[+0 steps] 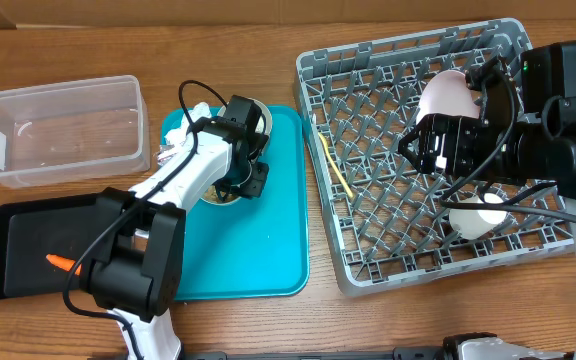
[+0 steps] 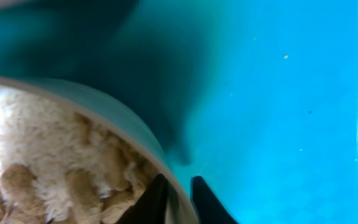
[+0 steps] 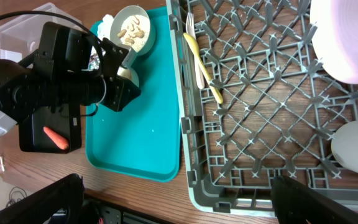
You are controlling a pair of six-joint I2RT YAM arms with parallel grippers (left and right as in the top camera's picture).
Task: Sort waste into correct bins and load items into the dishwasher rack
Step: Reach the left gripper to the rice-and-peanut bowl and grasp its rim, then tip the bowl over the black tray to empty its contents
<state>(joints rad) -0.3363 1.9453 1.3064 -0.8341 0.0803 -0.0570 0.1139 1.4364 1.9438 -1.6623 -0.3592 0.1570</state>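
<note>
Left claw [image 2: 178,198] nips the rim of the crumb-filled bowl [image 2: 114,115] on the teal tray [image 2: 278,112], while my right claw [image 3: 176,186] hangs wide open, empty, over the rack [image 3: 272,124].

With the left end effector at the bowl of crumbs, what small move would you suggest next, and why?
Probably lift the bowl slightly off the teal tray: the left end effector looks closed on its rim, and crumbs lie inside, so they likely need tipping out before racking.
</note>
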